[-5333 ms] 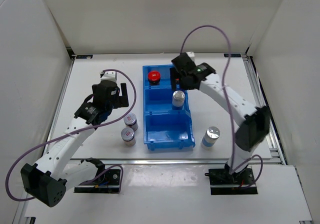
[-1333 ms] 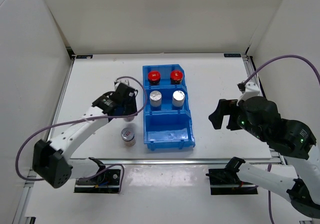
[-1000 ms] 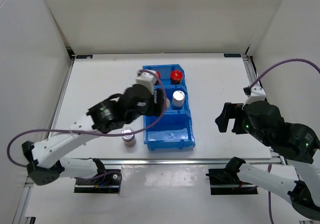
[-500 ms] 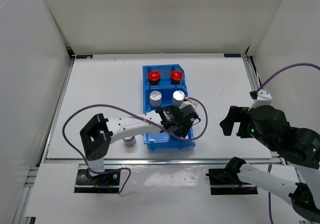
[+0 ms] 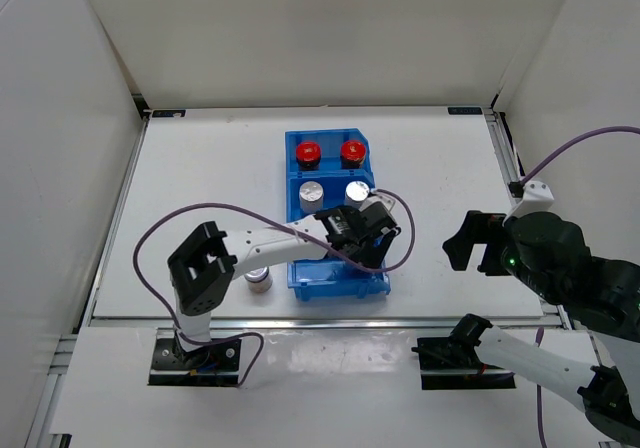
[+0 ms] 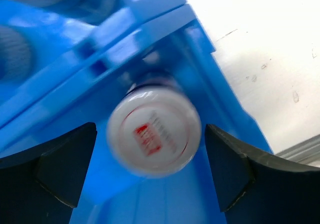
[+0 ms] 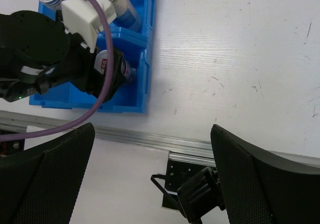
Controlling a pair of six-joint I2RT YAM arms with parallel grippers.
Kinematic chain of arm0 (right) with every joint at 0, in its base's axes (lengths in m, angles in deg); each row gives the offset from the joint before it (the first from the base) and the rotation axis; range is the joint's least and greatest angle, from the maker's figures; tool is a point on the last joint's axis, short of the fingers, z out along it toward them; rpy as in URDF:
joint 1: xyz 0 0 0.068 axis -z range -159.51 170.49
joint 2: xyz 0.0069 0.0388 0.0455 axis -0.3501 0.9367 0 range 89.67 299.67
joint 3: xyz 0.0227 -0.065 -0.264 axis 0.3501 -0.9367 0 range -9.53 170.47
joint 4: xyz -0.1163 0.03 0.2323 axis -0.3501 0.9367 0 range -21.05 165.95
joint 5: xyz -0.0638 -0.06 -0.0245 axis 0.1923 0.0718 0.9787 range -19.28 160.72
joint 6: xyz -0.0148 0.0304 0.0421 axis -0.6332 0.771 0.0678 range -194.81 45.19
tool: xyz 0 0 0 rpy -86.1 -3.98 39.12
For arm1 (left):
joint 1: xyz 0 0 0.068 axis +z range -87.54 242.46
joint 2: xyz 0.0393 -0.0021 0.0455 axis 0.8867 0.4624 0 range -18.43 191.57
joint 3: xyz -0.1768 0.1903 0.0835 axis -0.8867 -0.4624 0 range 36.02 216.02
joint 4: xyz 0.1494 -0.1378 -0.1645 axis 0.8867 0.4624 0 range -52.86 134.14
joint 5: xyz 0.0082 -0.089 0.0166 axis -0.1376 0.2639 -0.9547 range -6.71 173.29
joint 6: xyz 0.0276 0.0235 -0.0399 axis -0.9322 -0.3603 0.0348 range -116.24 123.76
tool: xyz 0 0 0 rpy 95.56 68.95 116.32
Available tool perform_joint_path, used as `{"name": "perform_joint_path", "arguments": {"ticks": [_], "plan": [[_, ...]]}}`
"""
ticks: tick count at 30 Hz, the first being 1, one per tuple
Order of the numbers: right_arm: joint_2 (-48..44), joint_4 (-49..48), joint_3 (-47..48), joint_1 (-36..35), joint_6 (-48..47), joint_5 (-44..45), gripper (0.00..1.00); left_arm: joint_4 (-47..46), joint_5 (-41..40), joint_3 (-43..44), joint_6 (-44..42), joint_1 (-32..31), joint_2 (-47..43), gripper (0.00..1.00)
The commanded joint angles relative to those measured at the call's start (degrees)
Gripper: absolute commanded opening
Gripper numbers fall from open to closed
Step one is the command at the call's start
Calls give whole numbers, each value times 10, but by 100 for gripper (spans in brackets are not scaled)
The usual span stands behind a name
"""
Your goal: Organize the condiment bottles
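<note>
Two red-capped bottles (image 5: 308, 151) stand in the far compartment of the blue bin (image 5: 340, 286). Two silver-capped bottles (image 5: 312, 190) stand in the middle one. My left gripper (image 5: 365, 236) is over the near compartment. In the left wrist view it (image 6: 150, 134) is open, and a grey-topped bottle with a red mark (image 6: 154, 130) sits between its fingers (image 6: 60, 164) with a gap on each side. That bottle also shows in the right wrist view (image 7: 112, 66). A second grey-topped bottle (image 5: 259, 281) stands on the table left of the bin. My right gripper (image 5: 468, 243) is open and empty, raised right of the bin.
The table's front edge, a metal rail (image 7: 200, 146), runs just in front of the bin. The left arm's purple cable (image 5: 160, 238) loops over the table's left side. White walls enclose the table on three sides.
My left arm has swung from the table's left side across the bin to the near compartment, bringing a grey-topped bottle. My right gripper has moved well to the right.
</note>
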Motion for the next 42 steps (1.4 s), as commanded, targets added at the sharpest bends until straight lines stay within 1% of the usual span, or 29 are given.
{"name": "perform_joint_path", "arguments": {"ticks": [1, 2, 3, 4, 5, 6, 8, 9, 10, 12, 13, 15, 16, 17, 19, 22, 26, 28, 31, 33, 35, 36, 38, 39, 41, 42], "plan": [[-6, 23, 18, 0, 3, 13, 100, 32, -68, 20, -1, -1, -92, 100], [-6, 23, 18, 0, 3, 13, 100, 43, -113, 25, -1, -12, -117, 100], [-6, 23, 18, 0, 3, 13, 100, 50, -140, 15, -9, -21, -175, 100], [-6, 23, 18, 0, 3, 13, 100, 50, -164, 4, -9, -30, -210, 100], [-6, 23, 18, 0, 3, 13, 100, 50, -184, -10, -14, -37, -246, 100], [-6, 23, 18, 0, 3, 13, 100, 50, -203, -48, -7, -37, -316, 100], [-6, 23, 13, 0, 3, 13, 100, 56, -203, -93, 14, -26, -380, 100], [-6, 17, 6, 0, 3, 13, 100, 56, -186, -142, 27, -11, -410, 100], [-11, 7, 6, 0, 3, 6, 100, 71, -173, -167, 52, 27, -455, 100], [-11, -2, -8, 0, 3, 1, 100, 94, -146, -223, 76, 64, -481, 100], [-11, -9, -16, 0, 3, -6, 100, 104, -137, -238, 95, 97, -488, 100], [-11, -9, -22, 0, 3, -12, 100, 112, -114, -266, 113, 124, -500, 100], [-11, -9, -22, 0, 3, -12, 100, 112, -108, -295, 122, 135, -500, 100], [-6, -9, -22, 0, 3, -18, 100, 112, -103, -307, 135, 158, -500, 100], [-6, -9, -22, 0, 3, -18, 100, 91, -87, -333, 140, 180, -495, 100], [-6, -9, -22, 0, 3, -30, 100, 48, -28, -363, 135, 232, -472, 100], [-11, -9, -22, 0, 8, -30, 100, 23, 15, -386, 140, 265, -432, 100], [-11, -4, -22, 0, 8, -30, 100, 9, 29, -400, 146, 271, -419, 97], [-16, -4, -22, 0, 8, -25, 100, 2, 50, -413, 151, 271, -407, 91], [-16, 2, -22, 0, 8, -25, 100, -3, 57, -419, 157, 271, -407, 84], [-16, 2, -22, 0, 8, -25, 100, -3, 63, -419, 163, 271, -407, 79], [-16, 2, -22, 0, 8, -25, 100, -3, 63, -425, 163, 271, -416, 74], [-11, 2, -22, 0, 8, -25, 100, 3, 70, -425, 163, 271, -442, 70], [-11, 2, -22, 0, 8, -25, 100, 8, 70, -419, 163, 271, -451, 63], [-11, 2, -22, 0, 8, -25, 100, 21, 76, -404, 157, 271, -477, 54], [-11, 2, -22, 0, 8, -25, 100, 41, 76, -380, 157, 271, -485, 50]]}}
